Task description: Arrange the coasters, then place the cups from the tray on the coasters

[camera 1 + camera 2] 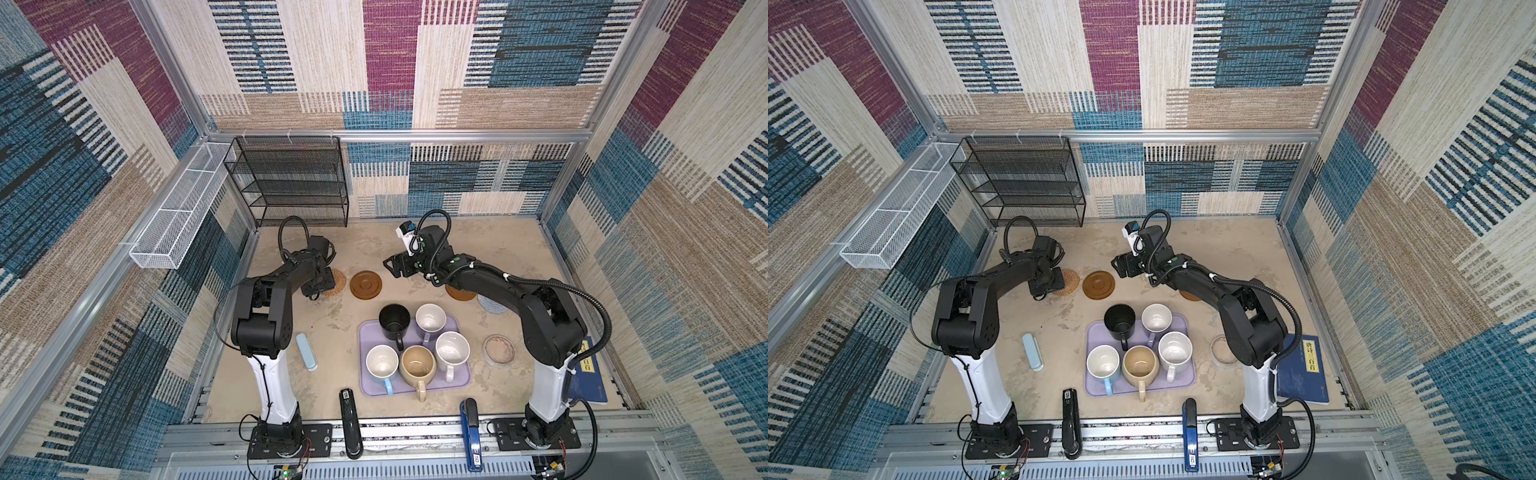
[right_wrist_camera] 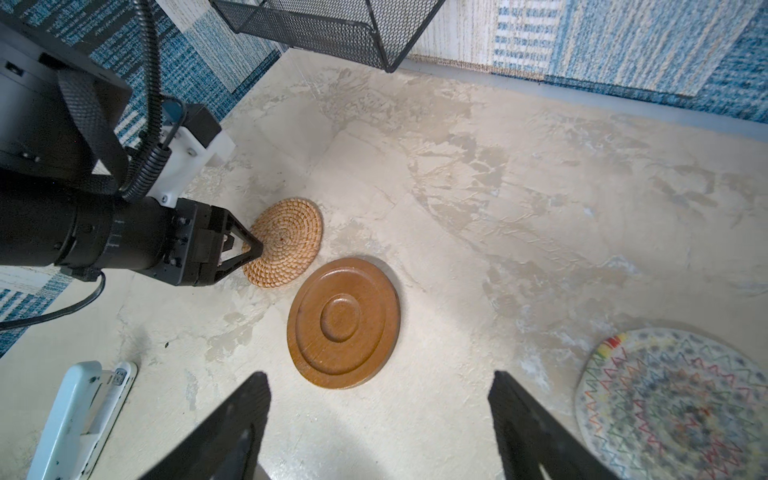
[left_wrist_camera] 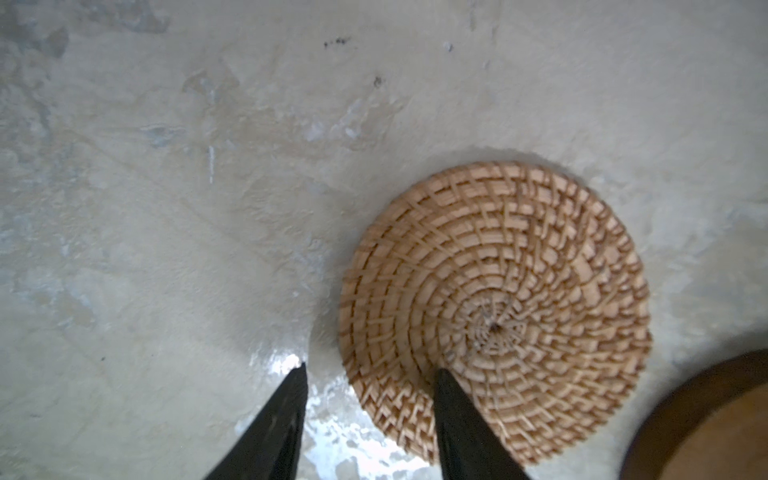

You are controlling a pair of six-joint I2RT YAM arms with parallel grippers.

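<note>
Left tool (image 3: 372,369) partly open, tips astride rim of rattan coaster (image 3: 498,299) lying flat on surface (image 3: 166,208) — likely light, stiff, rough; pinch thin edge. Right tool (image 2: 379,374) wide open, empty.

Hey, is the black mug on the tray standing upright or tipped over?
Upright. The black mug stands on the lavender tray with its open mouth facing up; both top views look down into its dark inside.

The rattan coaster (image 3: 494,307) is woven and bumpy. The wooden coaster (image 2: 343,323) looks smooth and shiny. The table (image 2: 540,208) is smooth.
</note>
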